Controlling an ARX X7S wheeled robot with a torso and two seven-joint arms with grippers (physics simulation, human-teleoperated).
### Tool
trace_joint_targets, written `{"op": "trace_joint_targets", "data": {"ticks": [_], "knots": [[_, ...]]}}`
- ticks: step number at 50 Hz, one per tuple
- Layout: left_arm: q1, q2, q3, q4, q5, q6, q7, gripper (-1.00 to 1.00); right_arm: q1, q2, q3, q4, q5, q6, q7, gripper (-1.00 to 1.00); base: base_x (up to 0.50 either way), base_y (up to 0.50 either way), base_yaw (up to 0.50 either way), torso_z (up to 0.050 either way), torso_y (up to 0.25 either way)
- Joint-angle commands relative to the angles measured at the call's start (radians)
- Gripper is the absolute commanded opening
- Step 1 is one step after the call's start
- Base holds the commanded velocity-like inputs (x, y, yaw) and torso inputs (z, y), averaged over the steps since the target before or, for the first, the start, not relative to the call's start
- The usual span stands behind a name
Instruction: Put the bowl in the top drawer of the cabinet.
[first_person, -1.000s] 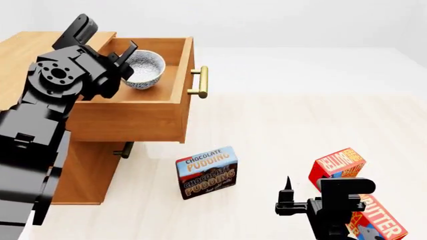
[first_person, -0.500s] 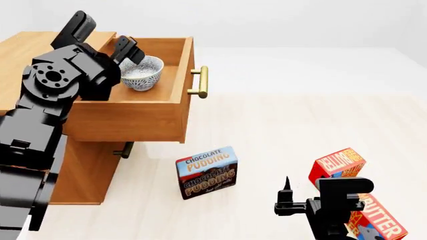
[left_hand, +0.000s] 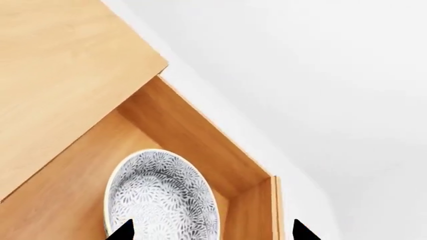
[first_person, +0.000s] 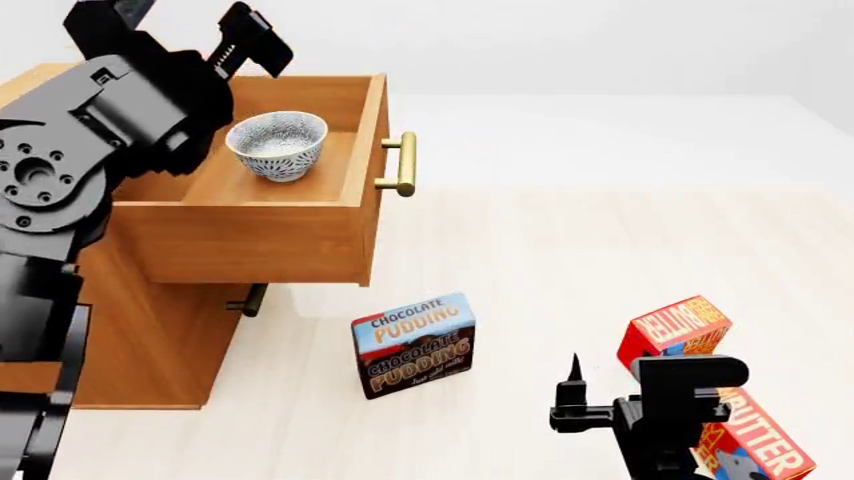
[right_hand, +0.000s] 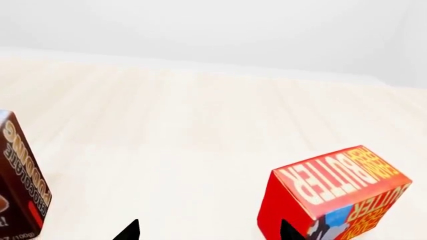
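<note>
**Bowl Delivered, Drawer Standing Open**

The bowl (first_person: 278, 145) is sitting upright inside the top drawer (first_person: 254, 235) of the cabinet (first_person: 47, 95); the left gripper (first_person: 238, 45), fingers spread and empty, is hovering at its 11 o'clock. Placement looks done; closing may be pending.

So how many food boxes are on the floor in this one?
3: a chocolate pudding box in front of the cabinet, and two red butter boxes by the right gripper, one partly hidden behind that arm.
</note>
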Motion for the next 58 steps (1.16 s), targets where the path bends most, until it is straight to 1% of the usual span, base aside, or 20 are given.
{"op": "trace_joint_targets", "data": {"ticks": [1,6,11,14,22,27,31,36,42,45,46,50,52,56,58], "knots": [[0.049,-0.058,-0.036,0.255,-0.056,-0.023,-0.069,1.0,-0.003,0.005,0.0,-0.015,0.004,0.007,0.006,1.0,0.0,0.0,0.0,0.0,0.0],[0.082,-0.085,-0.054,0.357,-0.088,-0.034,-0.084,1.0,-0.004,0.005,0.0,-0.031,0.008,0.012,0.011,1.0,0.0,0.0,0.0,0.0,0.0],[0.161,-0.13,-0.077,0.52,-0.124,-0.041,-0.1,1.0,-0.006,0.004,0.016,-0.09,0.022,0.03,0.032,1.0,0.0,0.0,0.0,0.0,0.0],[0.212,-0.158,-0.08,0.599,-0.138,-0.054,-0.082,1.0,-0.008,0.005,0.022,-0.138,0.023,0.044,0.051,1.0,0.0,0.0,0.0,0.0,0.0],[0.373,-0.257,-0.122,0.868,-0.141,-0.054,0.005,1.0,-0.018,0.009,0.014,-0.275,-0.002,0.084,0.109,1.0,0.0,0.0,0.0,0.0,0.0],[0.509,-0.329,-0.172,1.062,-0.127,-0.032,0.075,1.0,-0.032,0.014,0.007,-0.388,-0.013,0.108,0.142,1.0,0.0,0.0,0.0,0.0,0.0],[0.642,-0.375,-0.233,1.182,-0.088,0.013,0.168,1.0,-0.054,0.014,0.005,-0.494,-0.036,0.1,0.176,1.0,0.0,0.0,0.0,0.0,0.0],[0.795,-0.402,-0.291,1.25,-0.007,0.07,0.289,1.0,-0.074,0.022,-0.006,-0.596,-0.053,0.121,0.202,1.0,0.0,0.0,0.0,0.0,0.0],[0.998,-0.418,-0.359,1.32,0.097,0.146,0.424,1.0,-0.086,0.026,-0.02,-0.663,-0.067,0.132,0.22,1.0,0.0,0.0,0.0,0.0,0.0],[1.131,-0.411,-0.42,1.374,0.19,0.214,0.488,1.0,-0.089,0.026,-0.034,-0.685,-0.078,0.131,0.227,1.0,0.0,0.0,0.0,0.0,0.0],[1.187,-0.4,-0.444,1.396,0.241,0.243,0.508,1.0,-0.088,0.026,-0.041,-0.691,-0.085,0.132,0.23,1.0,0.0,0.0,0.0,0.0,0.0],[1.339,-0.376,-0.49,1.419,0.323,0.308,0.593,1.0,-0.089,0.029,-0.063,-0.727,-0.104,0.142,0.241,1.0,0.0,0.0,0.0,0.0,0.0],[1.39,-0.36,-0.507,1.423,0.36,0.334,0.622,1.0,-0.094,0.032,-0.074,-0.746,-0.118,0.141,0.249,1.0,0.0,0.0,0.0,0.0,0.0],[1.532,-0.316,-0.561,1.46,0.461,0.417,0.707,1.0,-0.096,0.04,-0.127,-0.793,-0.222,0.117,0.297,1.0,0.0,0.0,0.0,0.0,0.0],[1.581,-0.297,-0.579,1.477,0.504,0.447,0.736,1.0,-0.085,0.037,-0.142,-0.802,-0.239,0.12,0.304,1.0,0.0,0.0,0.0,0.0,0.0]]}}
